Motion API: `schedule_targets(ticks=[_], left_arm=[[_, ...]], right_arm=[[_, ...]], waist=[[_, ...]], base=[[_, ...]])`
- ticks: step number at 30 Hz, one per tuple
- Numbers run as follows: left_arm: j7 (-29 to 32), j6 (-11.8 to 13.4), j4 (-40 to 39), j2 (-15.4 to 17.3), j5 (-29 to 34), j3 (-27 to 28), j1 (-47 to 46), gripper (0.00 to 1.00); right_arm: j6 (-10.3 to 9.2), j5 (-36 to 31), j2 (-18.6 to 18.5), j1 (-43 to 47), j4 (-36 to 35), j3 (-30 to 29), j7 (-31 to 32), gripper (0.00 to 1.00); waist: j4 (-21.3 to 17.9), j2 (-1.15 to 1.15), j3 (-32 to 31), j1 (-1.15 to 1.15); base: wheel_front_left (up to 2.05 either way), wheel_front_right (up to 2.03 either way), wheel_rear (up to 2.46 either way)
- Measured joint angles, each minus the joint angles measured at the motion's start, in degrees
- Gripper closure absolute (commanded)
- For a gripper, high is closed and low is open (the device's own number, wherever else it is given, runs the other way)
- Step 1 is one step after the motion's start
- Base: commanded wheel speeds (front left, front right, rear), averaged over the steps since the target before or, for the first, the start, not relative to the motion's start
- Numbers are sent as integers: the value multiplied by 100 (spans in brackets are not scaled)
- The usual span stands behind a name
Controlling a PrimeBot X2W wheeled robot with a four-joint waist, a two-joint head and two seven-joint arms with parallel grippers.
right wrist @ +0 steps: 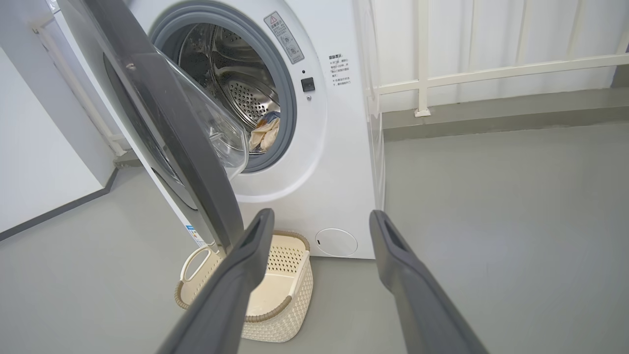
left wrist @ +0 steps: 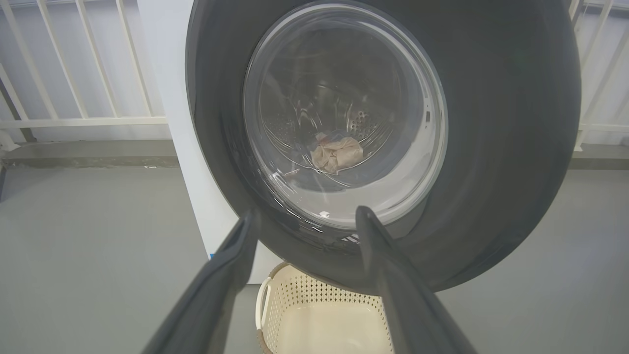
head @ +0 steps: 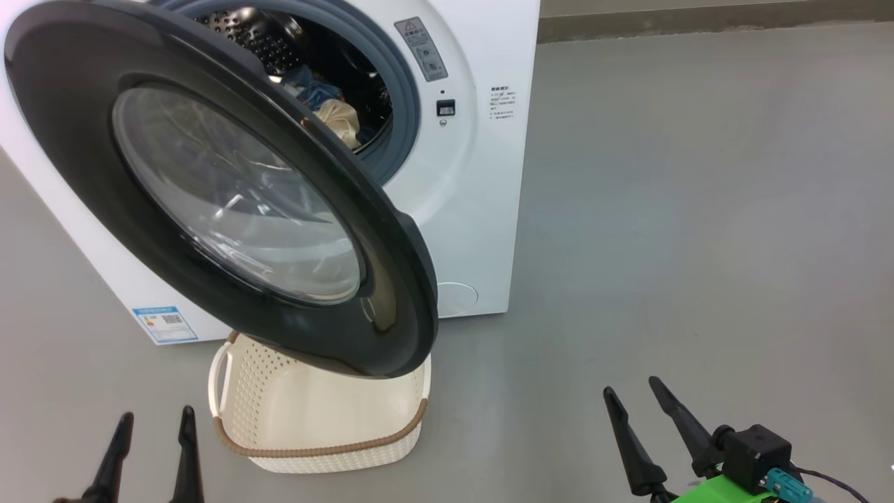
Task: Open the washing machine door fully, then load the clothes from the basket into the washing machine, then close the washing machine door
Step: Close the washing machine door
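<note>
Half-open washing machine door (head: 230,195) overhangs basket (head: 265,402) (clothes (head: 336,115) lie in the drum (head: 255,35))

head looks down at door (head: 223,195); both wrists face it, basket (head: 328,462) shared.

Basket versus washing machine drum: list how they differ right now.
The basket looks empty; the drum holds the clothes. The basket is cream plastic, the drum shiny steel. The basket opens upward on the floor; the drum opens to the front. Both have perforated walls.
</note>
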Motion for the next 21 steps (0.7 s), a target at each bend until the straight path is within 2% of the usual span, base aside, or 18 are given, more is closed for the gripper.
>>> schedule_targets(ticks=[10,21], left_arm=[[1,-34,-98,-271,328,118,259,0],[1,-153,-90,-388,423,257,260,0]], right_arm=[[0,-123,66,132,-160,-288,0,0],[0,-203,93,197,-151,-326,0,0]], waist=[[-68,0,-16,0],[-98,0,-38,0]], base=[[0,0,0],[0,0,0]])
